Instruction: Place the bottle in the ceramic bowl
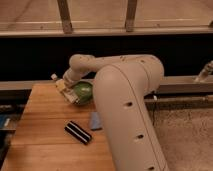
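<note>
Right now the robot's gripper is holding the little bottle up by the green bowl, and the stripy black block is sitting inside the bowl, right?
Not quite. The camera view shows the black striped block lying on the wooden table, in front of the green bowl, not inside it. The rest holds: the gripper has the bottle at the bowl's left edge.

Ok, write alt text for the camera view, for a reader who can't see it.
A bulky white robot arm reaches over a wooden table, its gripper at the left rim of a green ceramic bowl, with a small pale bottle slanting there. A black white-striped block and a small blue sponge lie nearer the camera.
</note>
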Controlling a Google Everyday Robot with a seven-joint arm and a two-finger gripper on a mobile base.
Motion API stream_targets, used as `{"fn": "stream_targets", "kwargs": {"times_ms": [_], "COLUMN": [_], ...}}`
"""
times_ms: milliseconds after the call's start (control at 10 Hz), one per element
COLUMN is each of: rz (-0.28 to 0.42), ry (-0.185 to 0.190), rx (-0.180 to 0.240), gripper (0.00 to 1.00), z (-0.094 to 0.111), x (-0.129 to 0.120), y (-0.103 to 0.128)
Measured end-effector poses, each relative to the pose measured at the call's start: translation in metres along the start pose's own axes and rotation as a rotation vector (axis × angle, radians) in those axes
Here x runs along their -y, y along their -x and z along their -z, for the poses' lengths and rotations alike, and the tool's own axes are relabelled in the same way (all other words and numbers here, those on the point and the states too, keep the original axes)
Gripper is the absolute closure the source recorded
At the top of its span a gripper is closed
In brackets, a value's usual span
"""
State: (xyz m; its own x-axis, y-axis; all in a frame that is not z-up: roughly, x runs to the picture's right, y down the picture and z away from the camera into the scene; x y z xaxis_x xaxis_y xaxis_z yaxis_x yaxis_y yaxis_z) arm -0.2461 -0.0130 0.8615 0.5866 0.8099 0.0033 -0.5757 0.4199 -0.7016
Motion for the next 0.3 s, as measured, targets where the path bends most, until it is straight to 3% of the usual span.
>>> {"fn": "stream_targets", "kwargs": {"times_ms": [300], "rz": [-0.007], "ry": [-0.031], "rx": [0.028], "gripper": [1.00], "z": [0.017], "x": [0.011], "y": [0.006]}}
